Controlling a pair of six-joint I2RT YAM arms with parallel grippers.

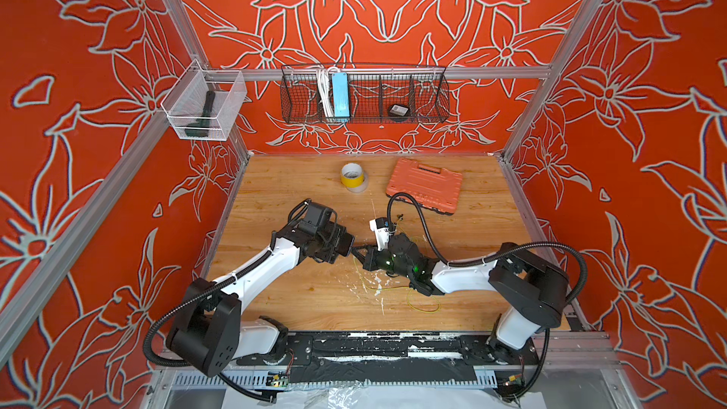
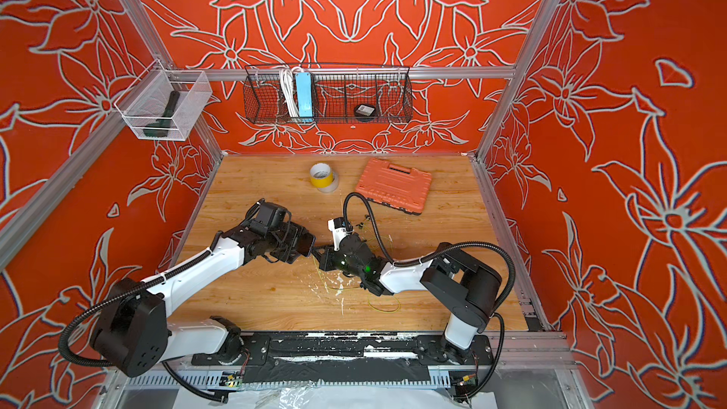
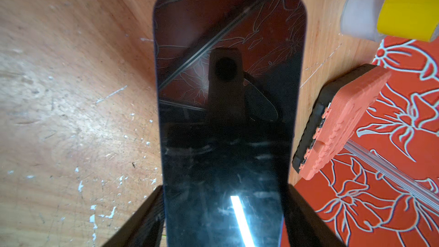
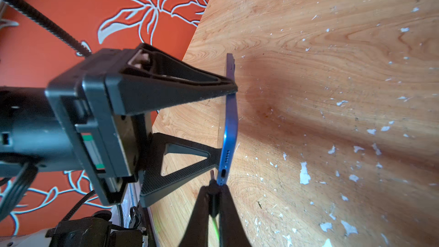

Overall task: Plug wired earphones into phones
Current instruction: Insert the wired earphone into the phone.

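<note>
right gripper [image 4: 215, 187]: squeezed tight on the plug [image 4: 212, 179], with the yellow-green cable [image 4: 215, 224] running back out between its fingers

plug vs phone: the plug tip is right up at the port end of the phone [image 4: 230, 119]. It's just beside the port hole and not in it from what i can see. Touching or not, can't tell

left gripper [image 4: 226, 122]: clamped on the phone's two long sides, glossy screen facing its own wrist cam, port end poking out toward the right gripper

where it all is: in both top views the grippers meet nose to nose over the middle of the table [image 1: 275, 198], phone held up off the wood

rest of the cable: it drops from the right gripper and loops loose on the wood under the right arm, toward the front edge

count, task stuff: one phone, one cable, one plug on its end

count, other stuff:
- one orange case [image 1: 425, 184]
- two tape rolls [image 1: 353, 179] stacked, yellow on a pale one
- one wire basket [image 1: 429, 92] on the back wall, holding one blue power strip [image 1: 339, 94] with a white cord and one round black thing [image 1: 398, 110]
- one clear bin [image 1: 228, 112] hung at the back left corner, with one dark tool [image 1: 204, 112] in it

edges: case and tape sit near the back wall, well apart from the grippers

open room: bare wood along the left side of the table and between the grippers and the tape. The front right has the cable loop lying in it
</note>
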